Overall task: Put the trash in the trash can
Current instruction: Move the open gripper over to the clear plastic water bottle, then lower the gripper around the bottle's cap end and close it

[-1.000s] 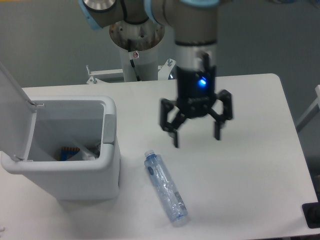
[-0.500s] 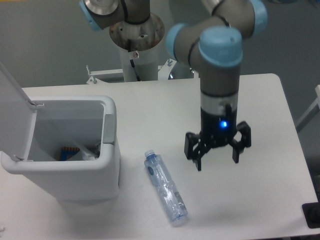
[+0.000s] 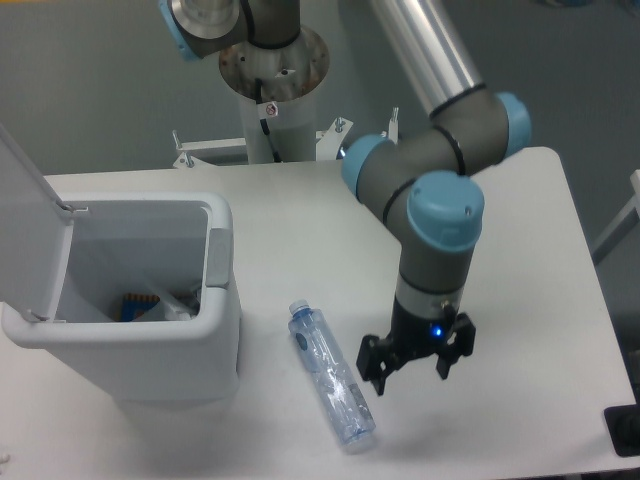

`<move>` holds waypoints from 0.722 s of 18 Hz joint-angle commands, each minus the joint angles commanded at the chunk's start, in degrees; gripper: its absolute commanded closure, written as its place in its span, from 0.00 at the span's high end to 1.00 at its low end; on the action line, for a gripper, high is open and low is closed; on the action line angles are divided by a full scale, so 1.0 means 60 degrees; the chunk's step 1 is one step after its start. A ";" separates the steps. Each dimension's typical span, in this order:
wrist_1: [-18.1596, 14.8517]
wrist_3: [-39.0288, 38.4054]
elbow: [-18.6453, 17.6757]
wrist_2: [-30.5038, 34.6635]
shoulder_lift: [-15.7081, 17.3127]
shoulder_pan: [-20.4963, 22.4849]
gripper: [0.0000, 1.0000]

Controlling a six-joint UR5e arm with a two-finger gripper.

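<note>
Handling bottle: the clear bluish plastic bottle (image 3: 332, 387) looks empty and crinkled, so likely light, thin-walled, prone to denting and rolling; smooth plastic may slip.
Bottle position: lies flat on the white table (image 3: 520, 260), blue cap end toward the trash can (image 3: 130, 330), long axis running diagonally down-right; just beside the bin's front-right corner, not touching it.
Grasp point: best across the mid-body, fingers square to the long axis; cap end is stiffer but narrower.
Gripper: the gripper (image 3: 414, 357) has its fingers spread apart, holding nothing, well above the table just right of the bottle's lower half.
Arm pose: wrist points down at a slight tilt, forearm reaching from the base behind the table; blue LED lit.
Trash can: lid hinged open at left, some items visible inside; wrapper not clearly identifiable there.
Risk: off-centre pinch could squirt the bottle sideways.
</note>
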 joint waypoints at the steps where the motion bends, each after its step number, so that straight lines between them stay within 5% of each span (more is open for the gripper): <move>1: -0.0015 0.0000 -0.0029 0.0044 -0.0104 -0.0089 1.00; 13: 0.0204 -0.0351 -0.0059 0.0498 -0.0676 -0.0661 1.00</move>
